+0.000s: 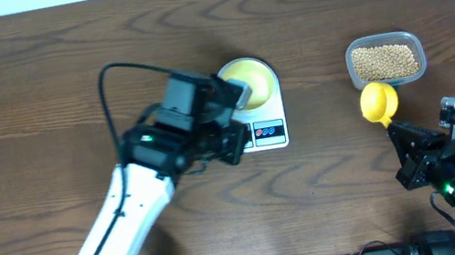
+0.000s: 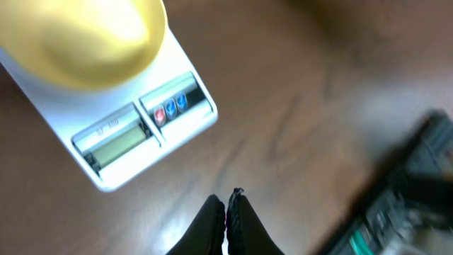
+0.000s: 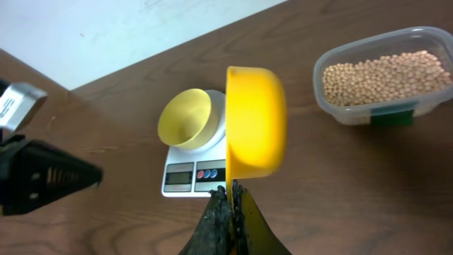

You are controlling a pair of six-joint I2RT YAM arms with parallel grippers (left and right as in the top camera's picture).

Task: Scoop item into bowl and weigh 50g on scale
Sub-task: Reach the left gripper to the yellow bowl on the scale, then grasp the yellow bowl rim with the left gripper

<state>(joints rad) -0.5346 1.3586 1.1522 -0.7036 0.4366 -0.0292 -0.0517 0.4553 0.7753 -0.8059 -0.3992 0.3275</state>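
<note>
Brown wood-grain counter (image 1: 34,76) is bordered by a white surface (image 3: 106,28) beyond its far edge. At mid-counter the scale (image 1: 270,134) is topped by the empty cream bowl (image 1: 257,81); the beans (image 1: 385,62) are kept in a clear tub (image 1: 418,44) toward the right edge. A yellow scoop (image 3: 256,120) is gripped by the right pincer (image 3: 230,190). The left pincer (image 2: 228,205), clenched empty, is held before the scale. The bowl, partly hidden overhead, is shown whole from the right wrist.

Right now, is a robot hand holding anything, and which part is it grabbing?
The right gripper holds the yellow scoop by its handle, below the cup. The left gripper is shut with nothing in it.
</note>
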